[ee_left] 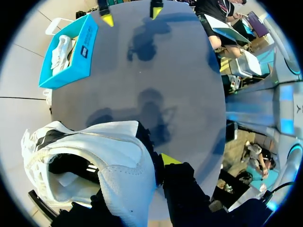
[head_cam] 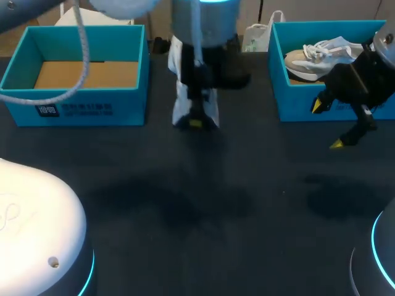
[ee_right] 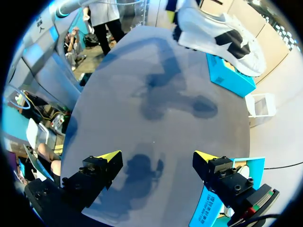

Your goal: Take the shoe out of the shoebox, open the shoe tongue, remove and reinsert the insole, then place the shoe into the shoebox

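Presently, the white shoe (head_cam: 181, 106) is held above the counter (head_cam: 197, 197), clamped in the left hand (head_cam: 196, 122), between the left shoebox (head_cam: 74, 110) and the right shoebox (head_cam: 296, 105), in which another shoe (head_cam: 315, 55) is lying. The right hand (ee_right: 156, 156) is positioned above the counter just beside the right shoebox, fingers apart.

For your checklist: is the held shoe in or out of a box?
Out: the left hand holds the shoe in the air over the table.

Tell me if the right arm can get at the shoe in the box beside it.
Probably yes. The right gripper is open beside the box's front wall, the box has no lid, and the shoe lies uncovered inside. It would likely only need to rise over the wall.
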### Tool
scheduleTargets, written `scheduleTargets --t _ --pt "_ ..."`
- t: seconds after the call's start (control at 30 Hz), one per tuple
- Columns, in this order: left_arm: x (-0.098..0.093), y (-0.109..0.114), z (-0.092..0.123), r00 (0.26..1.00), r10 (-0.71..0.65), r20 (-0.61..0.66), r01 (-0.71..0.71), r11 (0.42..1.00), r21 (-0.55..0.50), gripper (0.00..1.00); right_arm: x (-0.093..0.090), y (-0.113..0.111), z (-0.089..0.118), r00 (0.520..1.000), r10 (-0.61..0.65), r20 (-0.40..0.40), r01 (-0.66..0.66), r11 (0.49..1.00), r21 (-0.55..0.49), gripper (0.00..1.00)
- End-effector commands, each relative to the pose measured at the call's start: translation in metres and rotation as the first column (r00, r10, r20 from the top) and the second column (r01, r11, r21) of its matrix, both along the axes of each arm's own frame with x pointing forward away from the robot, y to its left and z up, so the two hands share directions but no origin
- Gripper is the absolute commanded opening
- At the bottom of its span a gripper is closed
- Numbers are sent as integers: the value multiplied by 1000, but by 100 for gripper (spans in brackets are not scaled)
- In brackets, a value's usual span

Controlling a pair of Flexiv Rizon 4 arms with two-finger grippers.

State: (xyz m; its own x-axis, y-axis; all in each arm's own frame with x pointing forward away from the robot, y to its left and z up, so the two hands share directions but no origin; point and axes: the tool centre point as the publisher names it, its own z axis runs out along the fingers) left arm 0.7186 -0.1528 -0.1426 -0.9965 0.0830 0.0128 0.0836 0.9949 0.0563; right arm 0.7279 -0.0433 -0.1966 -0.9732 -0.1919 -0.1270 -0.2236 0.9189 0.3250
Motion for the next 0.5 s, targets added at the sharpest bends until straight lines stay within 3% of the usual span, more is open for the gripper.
scheduleTargets --t 0.03,0.27,0.5 --pt "18 41 9 1000 -14 -17 13 999 -34 0 1 1 -1 1000 -1 -1 1 1000 -4 100" --pt "45 88 13 999 -47 -23 46 998 -30 0 1 1 -1 1000 -1 -1 1 1000 -4 100" --pt "85 135 22 999 -38 -26 37 999 -30 0 1 1 -1 1000 -1 -1 1 1000 -4 100"
